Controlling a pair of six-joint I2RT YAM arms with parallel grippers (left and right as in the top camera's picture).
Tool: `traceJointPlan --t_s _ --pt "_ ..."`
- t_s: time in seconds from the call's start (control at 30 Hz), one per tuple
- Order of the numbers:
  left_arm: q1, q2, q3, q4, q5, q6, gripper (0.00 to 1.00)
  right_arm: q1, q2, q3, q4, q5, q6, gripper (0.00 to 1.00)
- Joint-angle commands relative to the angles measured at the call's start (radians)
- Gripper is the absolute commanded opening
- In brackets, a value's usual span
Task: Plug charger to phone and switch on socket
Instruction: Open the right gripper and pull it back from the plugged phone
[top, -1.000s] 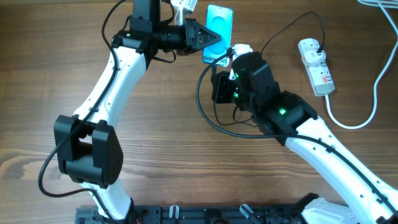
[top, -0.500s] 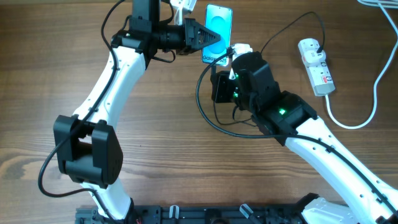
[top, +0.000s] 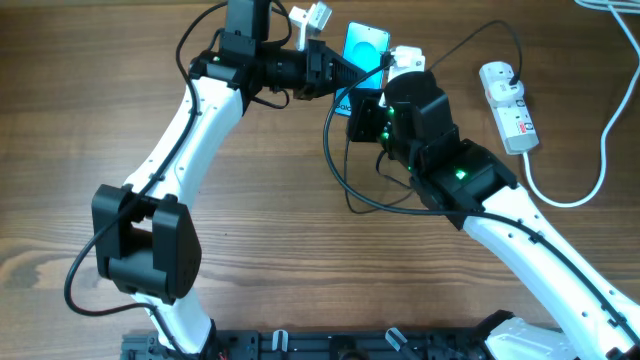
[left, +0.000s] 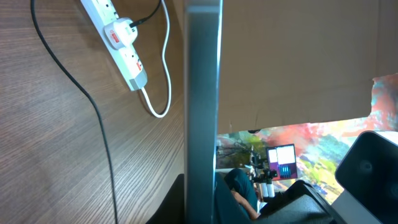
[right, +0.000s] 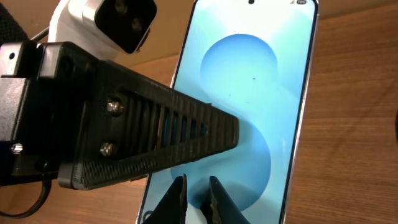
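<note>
The phone (top: 368, 44) is lifted off the table at the back, teal-and-white screen toward the overhead camera. My left gripper (top: 340, 68) is shut on its side. In the left wrist view the phone (left: 203, 93) shows edge-on between my fingers (left: 205, 205). My right gripper (top: 352, 100) sits at the phone's lower end. In the right wrist view its fingertips (right: 196, 193) are nearly closed just over the screen (right: 249, 81). The charger (top: 330, 160), a thin black cable, loops from this gripper; its tip is hidden. The socket (top: 508, 105) lies at the right, also visible in the left wrist view (left: 118, 37).
The socket's thick white cord (top: 590, 170) curves off to the right edge. The charger cable arcs from a plug on the socket (top: 498, 75) over the table's back. A black rail (top: 330, 345) runs along the front edge.
My left gripper has carried the phone to the right and tilted it. My right gripper has moved up and right, staying at the phone's lower end. The cable loop shifted with it.
</note>
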Motion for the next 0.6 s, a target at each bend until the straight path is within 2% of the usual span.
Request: traceJointPlan --t_s 0.0,0.07,0.2,0.23,0.37,0.43,0.57 --pt "0.006 -0.027 -0.001 0.006 0.003 0.015 0.04 0.001 -0.013 0.019 -0.002 0.023 -0.013 0.15" --pt "0.010 -0.027 -0.001 0.007 -0.029 0.015 0.04 0.001 -0.030 0.019 -0.003 0.023 -0.013 0.22" --pt "0.018 -0.027 -0.001 -0.003 -0.089 0.015 0.04 0.001 -0.084 0.019 -0.024 0.024 -0.012 0.46" --pt "0.018 -0.026 -0.001 -0.016 -0.121 0.015 0.04 0.001 -0.101 0.019 -0.035 0.026 -0.010 0.54" --pt "0.019 -0.024 -0.001 -0.134 -0.301 0.015 0.04 0.001 -0.165 0.019 -0.122 0.080 0.028 0.74" --pt "0.017 -0.018 -0.001 -0.188 -0.351 0.016 0.04 -0.005 -0.189 0.019 -0.179 0.119 0.059 0.82" --pt "0.009 0.006 -0.007 -0.268 -0.359 0.024 0.04 -0.040 -0.212 0.019 -0.287 0.129 0.068 0.93"
